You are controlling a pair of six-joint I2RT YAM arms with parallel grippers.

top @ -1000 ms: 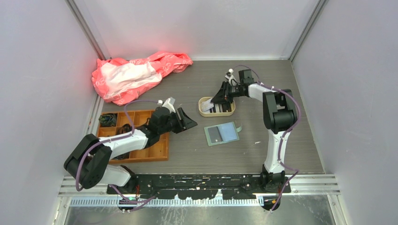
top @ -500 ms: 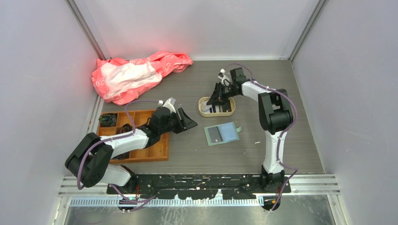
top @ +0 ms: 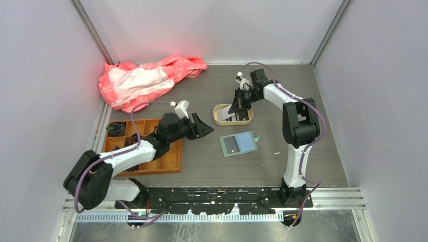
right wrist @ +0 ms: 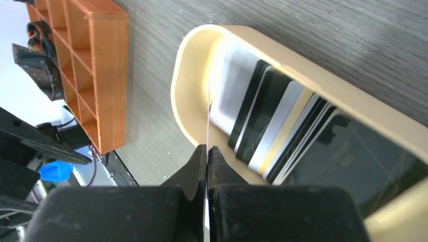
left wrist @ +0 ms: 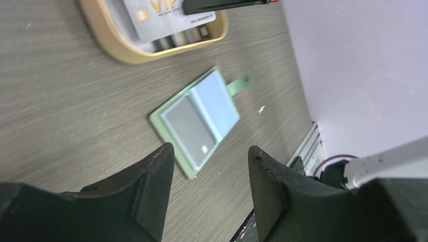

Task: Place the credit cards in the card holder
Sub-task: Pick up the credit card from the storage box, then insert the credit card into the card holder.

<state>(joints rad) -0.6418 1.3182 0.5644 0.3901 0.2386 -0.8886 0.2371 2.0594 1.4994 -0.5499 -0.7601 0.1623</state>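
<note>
The sage-green card holder (top: 238, 143) lies open on the table, a dark card in its left pocket; it also shows in the left wrist view (left wrist: 199, 121). Several black, silver and gold credit cards (right wrist: 272, 121) lie in the beige tray (right wrist: 184, 96). My right gripper (right wrist: 207, 151) is shut on a thin pale card (right wrist: 208, 111), seen edge-on, just above the tray's left end (top: 222, 121). My left gripper (left wrist: 211, 156) is open and empty, hovering left of the card holder (top: 204, 128).
An orange compartment tray (top: 146, 151) with dark items sits at the left, under my left arm. A pink plastic bag (top: 146, 80) lies at the back left. Grey walls close in both sides and the back.
My left arm has risen. My right gripper has shifted slightly over the tray and has now closed on the card.
</note>
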